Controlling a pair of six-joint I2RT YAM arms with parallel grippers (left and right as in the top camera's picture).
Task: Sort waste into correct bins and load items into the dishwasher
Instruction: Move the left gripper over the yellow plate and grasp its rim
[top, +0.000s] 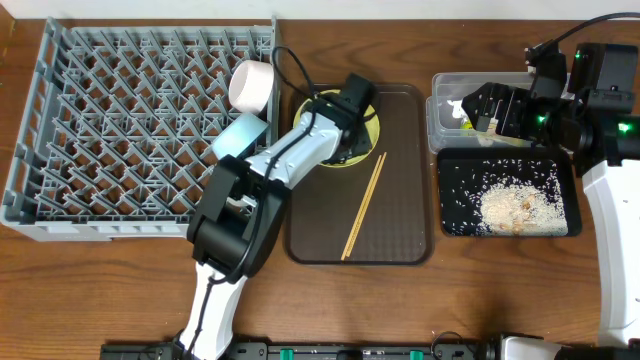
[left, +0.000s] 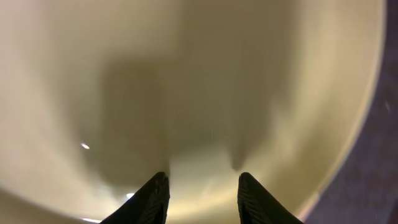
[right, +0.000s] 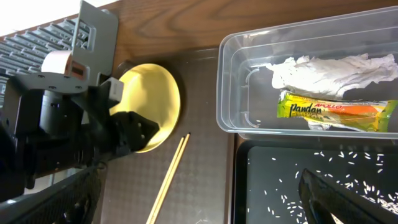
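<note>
Our left tool is spread apart just above the plate, which lies on the brown tray beside the chopsticks. Our right tool, fingers wide apart, hangs over the tub holding wrapper and paper. Rice lies in the black tray. A blue bowl sits at the rack's right edge.

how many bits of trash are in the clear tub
2 in the clear tub: crumpled white paper, and a green-and-orange snack wrapper lying against it. Anything underneath would be hidden.
</note>
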